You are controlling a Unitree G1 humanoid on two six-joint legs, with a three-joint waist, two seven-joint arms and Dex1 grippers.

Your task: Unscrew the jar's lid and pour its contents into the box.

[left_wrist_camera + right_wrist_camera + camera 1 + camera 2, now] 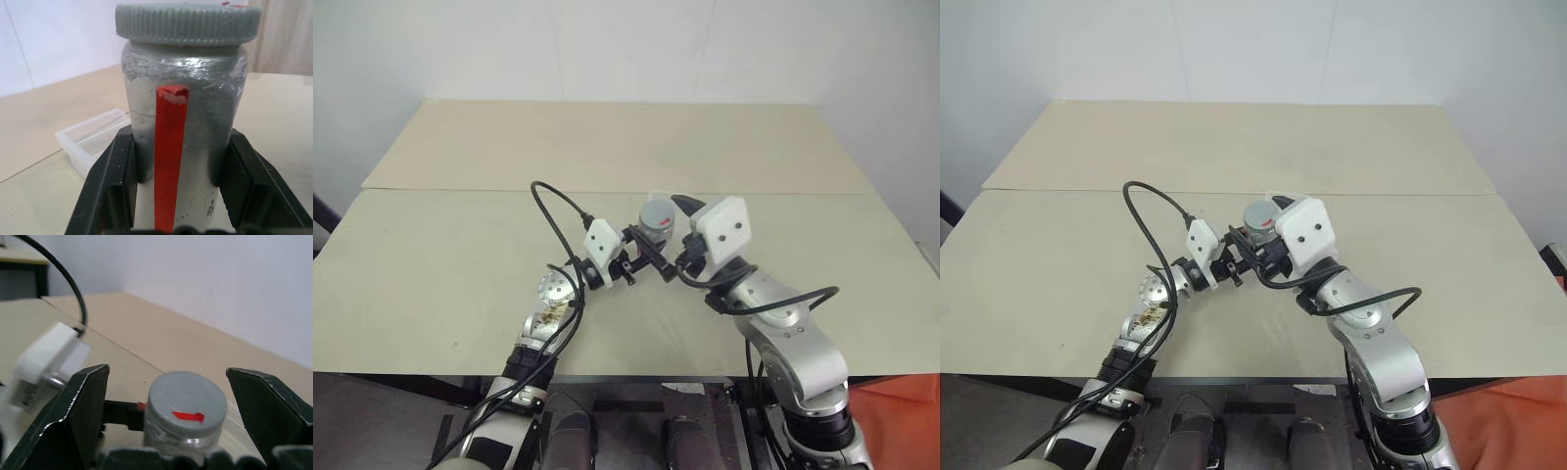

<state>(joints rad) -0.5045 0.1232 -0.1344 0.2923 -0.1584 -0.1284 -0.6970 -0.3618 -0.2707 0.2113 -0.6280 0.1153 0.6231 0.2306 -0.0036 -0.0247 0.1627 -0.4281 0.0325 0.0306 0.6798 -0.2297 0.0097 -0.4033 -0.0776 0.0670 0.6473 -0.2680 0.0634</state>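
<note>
Over the table (460,245), the jar (183,147) hides part of the box (90,139).

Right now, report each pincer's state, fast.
Left pincer: shut on the jar, lid on.
Right pincer: open, its fingers still short of the lid, not touching it.

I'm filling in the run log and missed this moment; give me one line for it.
left gripper: shut on jar | lid: on jar | right gripper: open, still short of lid, not touching | box: on table behind jar
</note>
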